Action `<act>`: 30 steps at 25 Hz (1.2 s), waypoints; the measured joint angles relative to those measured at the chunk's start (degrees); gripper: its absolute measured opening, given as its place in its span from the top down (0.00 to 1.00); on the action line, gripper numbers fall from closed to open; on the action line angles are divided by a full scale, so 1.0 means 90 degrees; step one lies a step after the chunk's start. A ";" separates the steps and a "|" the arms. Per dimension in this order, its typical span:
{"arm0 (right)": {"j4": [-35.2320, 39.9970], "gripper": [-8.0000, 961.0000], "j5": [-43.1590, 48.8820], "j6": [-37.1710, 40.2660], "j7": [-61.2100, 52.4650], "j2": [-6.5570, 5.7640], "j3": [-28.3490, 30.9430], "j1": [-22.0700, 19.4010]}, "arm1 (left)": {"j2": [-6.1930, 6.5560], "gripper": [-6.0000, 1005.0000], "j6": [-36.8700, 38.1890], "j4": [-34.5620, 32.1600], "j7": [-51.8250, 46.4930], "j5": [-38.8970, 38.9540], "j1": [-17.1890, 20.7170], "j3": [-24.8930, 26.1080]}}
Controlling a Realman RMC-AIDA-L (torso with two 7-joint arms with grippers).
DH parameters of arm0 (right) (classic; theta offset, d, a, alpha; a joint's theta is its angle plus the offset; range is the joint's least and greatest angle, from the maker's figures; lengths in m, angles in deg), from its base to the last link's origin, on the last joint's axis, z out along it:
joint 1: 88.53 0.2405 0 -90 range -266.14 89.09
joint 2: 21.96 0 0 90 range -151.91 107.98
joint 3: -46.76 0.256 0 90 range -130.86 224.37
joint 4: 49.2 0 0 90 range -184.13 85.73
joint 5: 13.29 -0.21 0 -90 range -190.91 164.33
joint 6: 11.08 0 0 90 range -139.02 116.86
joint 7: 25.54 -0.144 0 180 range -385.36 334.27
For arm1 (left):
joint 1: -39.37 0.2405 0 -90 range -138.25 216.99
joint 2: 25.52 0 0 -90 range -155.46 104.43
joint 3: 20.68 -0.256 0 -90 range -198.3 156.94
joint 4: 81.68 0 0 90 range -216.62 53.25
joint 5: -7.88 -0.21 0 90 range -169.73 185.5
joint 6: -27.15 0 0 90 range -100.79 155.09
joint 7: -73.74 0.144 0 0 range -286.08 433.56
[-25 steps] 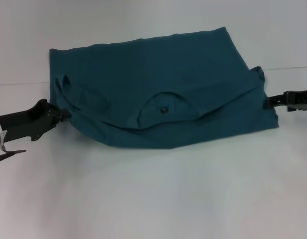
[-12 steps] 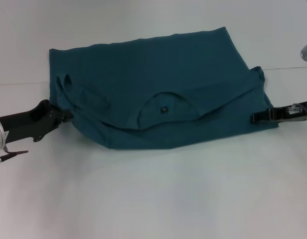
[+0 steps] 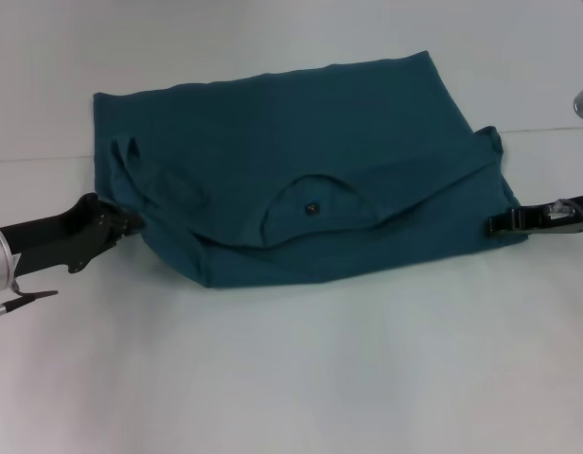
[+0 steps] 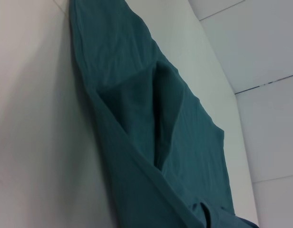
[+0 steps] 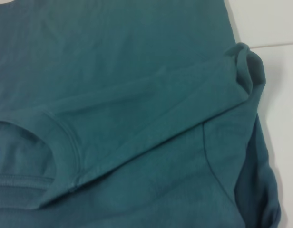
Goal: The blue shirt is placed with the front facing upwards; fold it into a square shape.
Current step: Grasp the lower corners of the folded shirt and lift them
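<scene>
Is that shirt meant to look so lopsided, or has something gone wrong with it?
The blue shirt is not square: its near edge runs slanted, the collar bulges open, and a sleeve curls up at the right corner. Nothing looks torn.

Blue shirt (image 4: 151, 137) (folded, creased) on table (image 4: 37, 142)

A dark teal-blue short-sleeved cotton T-shirt (image 3: 310, 170) lies folded on a white surface — a broad, rumpled rectangle set slightly askew, its far edge running straight. The round collar (image 3: 315, 203), with a small dark label inside, sits near the front fold, opening upward. Both sleeves are tucked in over the body — one bunched at each side edge.
</scene>
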 joint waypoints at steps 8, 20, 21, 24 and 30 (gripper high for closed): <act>0.0025 0.48 -0.0013 0.0180 -0.0024 -0.0067 0.0040 0.0000 | -0.0009 0.98 0.0024 0.0000 0.0002 0.0010 0.0000 -0.0015; 0.0500 0.96 -0.0059 0.0644 -0.0053 -0.0091 0.0121 -0.0195 | 0.0017 0.97 0.0063 0.0000 -0.0001 0.0009 0.0028 -0.0017; 0.0515 0.97 -0.0060 0.0677 -0.0053 -0.0099 0.0138 -0.0197 | 0.0018 0.97 0.0069 0.0000 0.0000 0.0004 0.0029 -0.0018; 0.0611 0.97 -0.0061 0.0923 -0.0053 -0.0134 0.0171 -0.0215 | 0.0039 0.97 0.0232 -0.0045 0.0002 -0.0052 0.0036 -0.0049; 0.1356 0.97 -0.0061 0.2475 -0.0053 -0.0196 0.0262 -0.0370 | 0.0171 0.97 0.1073 -0.0585 -0.0126 -0.0140 0.0307 -0.0455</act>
